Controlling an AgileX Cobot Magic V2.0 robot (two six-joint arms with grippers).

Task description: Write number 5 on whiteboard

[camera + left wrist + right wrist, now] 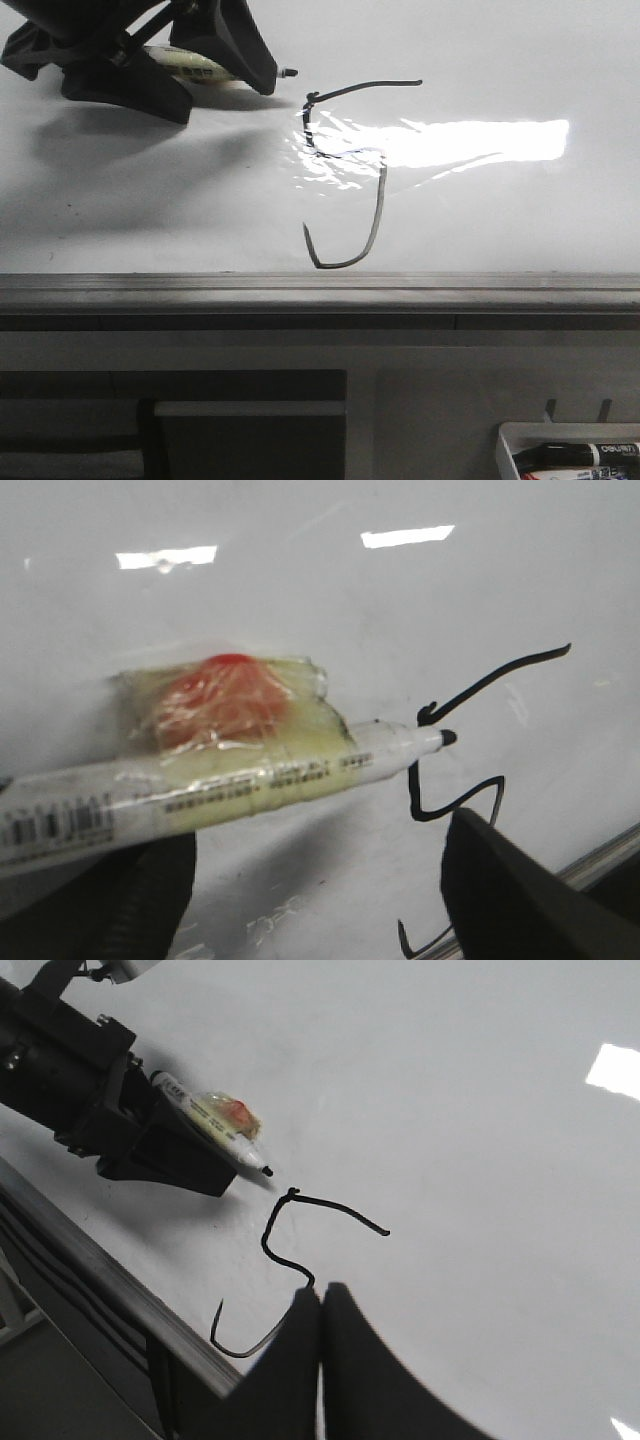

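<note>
A lanky black number 5 [380, 200] is drawn near the front edge of the glossy whiteboard [500, 220]. A white marker [250, 780], wrapped in yellowish tape with a red lump, lies crosswise just beyond my left gripper [320, 830]. Its black tip sits beside the upper left corner of the number 5 [500, 673]. The left fingers stand wide apart and open, one on each side, with nothing between them. My right gripper [322, 1295] is shut and empty, held well away from the number 5 [340, 1210]. The right gripper is out of the front view.
The board's grey metal frame [320, 290] runs along the front. Below it, at the right, a white tray [520, 440] holds spare markers. A bright glare patch [480, 140] crosses the wrinkled film beside the number.
</note>
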